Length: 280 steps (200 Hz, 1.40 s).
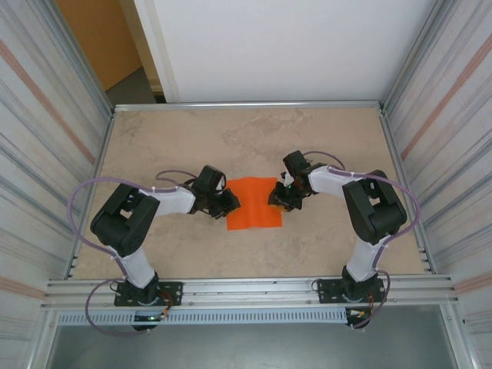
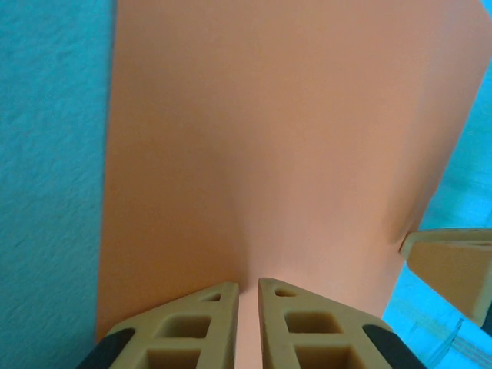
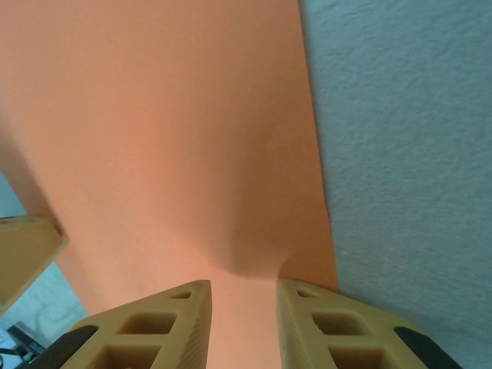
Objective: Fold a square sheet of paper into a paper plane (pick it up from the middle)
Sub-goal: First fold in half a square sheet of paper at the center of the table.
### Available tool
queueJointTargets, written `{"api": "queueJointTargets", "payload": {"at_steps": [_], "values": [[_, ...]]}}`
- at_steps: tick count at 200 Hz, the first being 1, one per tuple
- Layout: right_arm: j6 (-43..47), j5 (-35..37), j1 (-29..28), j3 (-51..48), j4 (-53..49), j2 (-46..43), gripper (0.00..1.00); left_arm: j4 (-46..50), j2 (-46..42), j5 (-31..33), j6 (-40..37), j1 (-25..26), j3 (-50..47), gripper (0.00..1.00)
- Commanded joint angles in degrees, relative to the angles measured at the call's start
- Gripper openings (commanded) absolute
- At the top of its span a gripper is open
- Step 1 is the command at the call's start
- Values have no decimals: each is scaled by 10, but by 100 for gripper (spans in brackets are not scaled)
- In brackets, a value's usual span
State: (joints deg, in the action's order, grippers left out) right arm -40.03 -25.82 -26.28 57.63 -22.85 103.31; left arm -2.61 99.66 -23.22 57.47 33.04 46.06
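The orange square sheet of paper (image 1: 254, 206) lies at the middle of the table, with one gripper at each side edge. My left gripper (image 1: 229, 201) is at its left edge. In the left wrist view the sheet (image 2: 269, 138) runs up from my left gripper (image 2: 248, 286), whose jaws are almost together and do not yet pinch it. My right gripper (image 1: 275, 198) is at the right edge. In the right wrist view its jaws (image 3: 244, 286) stand wider, part open over the sheet (image 3: 169, 131). No paper plane shape shows; the sheet is unfolded.
The marbled tabletop (image 1: 323, 146) is fenced by ribbed metal walls (image 1: 46, 138) on both sides and a metal rail (image 1: 254, 288) at the near edge. The other gripper's finger shows at the frame edge in each wrist view: right finger (image 2: 453, 261), left finger (image 3: 23, 250).
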Motion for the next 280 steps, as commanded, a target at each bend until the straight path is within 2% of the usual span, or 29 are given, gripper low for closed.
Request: {"api": "queueJointTargets", "payload": {"at_steps": [1,36,67,93,127,140,178,217,247,280], "values": [[-9,2,-3,-1,5,33,28,-42,17,-2,18,1,-24,16],[-15,-3,-2,7,22,42,27,-76,9,-2,17,1,-29,20],[-16,-6,-3,24,24,56,27,-112,2,-5,16,1,-34,28],[-15,-7,-10,36,25,68,27,-142,0,-13,15,2,-43,49],[-15,-10,-16,45,27,81,27,-185,-9,-16,19,2,-69,67],[-16,-13,-19,48,28,85,27,-191,-10,-20,18,1,-71,71],[-26,-36,-40,58,45,96,27,-154,-10,-20,9,2,-54,72],[-38,-59,-56,65,66,106,27,-109,-9,-10,1,1,-43,69],[-42,-67,-54,62,75,101,27,-90,-5,-8,-3,2,-35,63],[-44,-70,-47,53,84,76,27,-64,-6,-7,-23,1,-16,50]]}}
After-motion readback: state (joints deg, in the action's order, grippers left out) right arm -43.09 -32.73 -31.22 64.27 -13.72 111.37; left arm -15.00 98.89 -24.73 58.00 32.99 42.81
